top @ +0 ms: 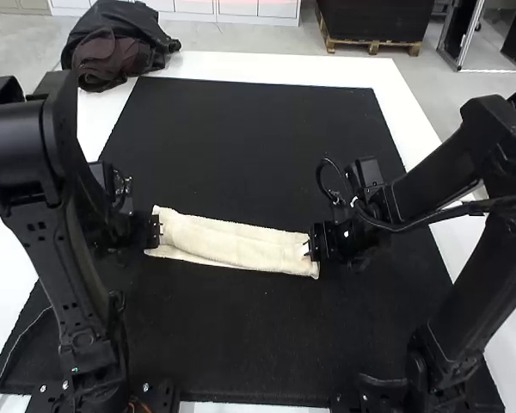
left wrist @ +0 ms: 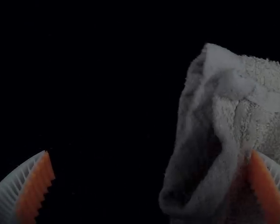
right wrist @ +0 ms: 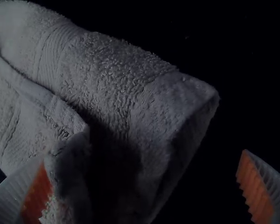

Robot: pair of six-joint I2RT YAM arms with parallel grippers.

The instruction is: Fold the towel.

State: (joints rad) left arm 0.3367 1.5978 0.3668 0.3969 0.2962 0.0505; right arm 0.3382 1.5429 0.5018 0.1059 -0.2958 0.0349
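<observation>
The cream towel [top: 232, 241] lies across the dark mat as a long narrow folded strip, its layers slightly uneven along the near edge. At its left end is my left gripper [top: 157, 231], and at its right end my right gripper [top: 310, 246]. In the left wrist view, my left gripper [left wrist: 150, 186] is open, one finger over the end of the towel [left wrist: 266, 93] where the folded layers gape. The right wrist view has my right gripper [right wrist: 143, 186] open as well, one finger against a raised flap of the towel [right wrist: 102, 60], the other beyond its end.
A black mat [top: 249, 129] covers most of the white table [top: 284, 67]. Dark bundled fabric [top: 116, 47] sits at the table's far left corner. Both arms stand at the sides, reaching inward over the mat.
</observation>
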